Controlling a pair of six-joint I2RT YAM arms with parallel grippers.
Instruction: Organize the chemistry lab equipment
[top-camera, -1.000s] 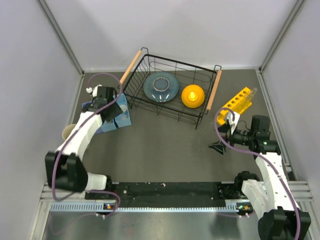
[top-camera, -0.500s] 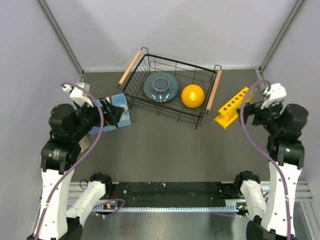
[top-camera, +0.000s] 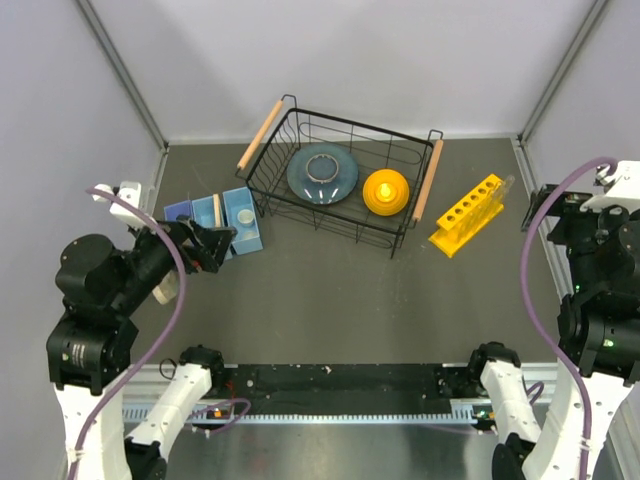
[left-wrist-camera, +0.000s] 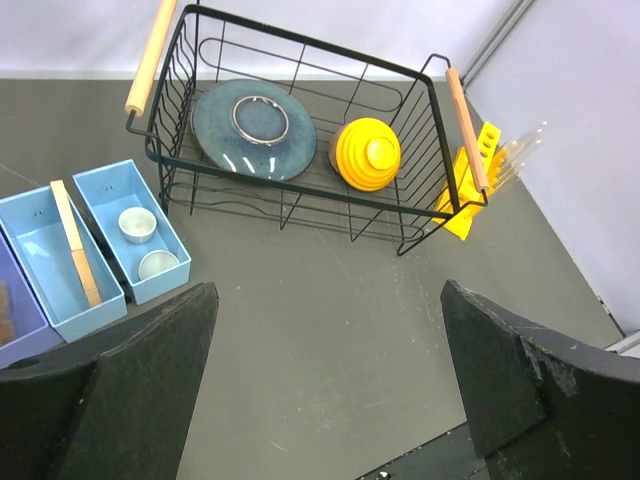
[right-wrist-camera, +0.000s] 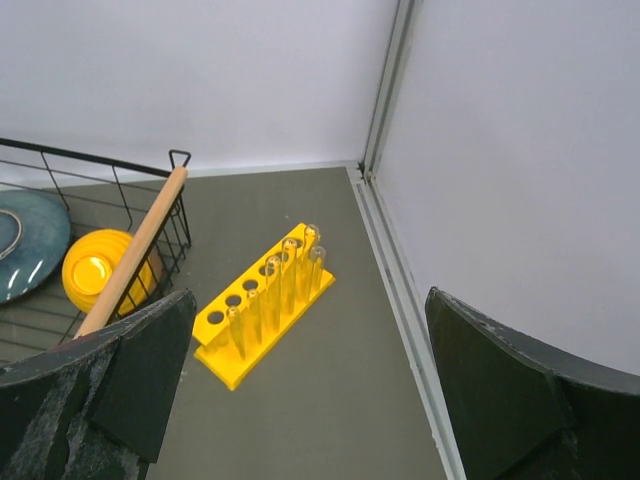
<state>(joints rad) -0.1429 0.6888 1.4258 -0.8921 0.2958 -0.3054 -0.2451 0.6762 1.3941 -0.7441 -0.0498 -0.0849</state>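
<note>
Above grey tabletop (top-camera: 330, 300), held left claw (left-wrist-camera: 325, 340) and right claw (right-wrist-camera: 310, 350) wide, empty; judged sorting finished, clear tubes (right-wrist-camera: 288, 268) racked; next, only parking.

Bare table (top-camera: 330, 300) lies open between blue trays (left-wrist-camera: 40, 255) at left and yellow rack (top-camera: 466, 215) at right; the wire basket (top-camera: 428, 180) blocks the back.

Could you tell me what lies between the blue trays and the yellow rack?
The black wire basket with a plate and bowl, seen in the top view.
</note>
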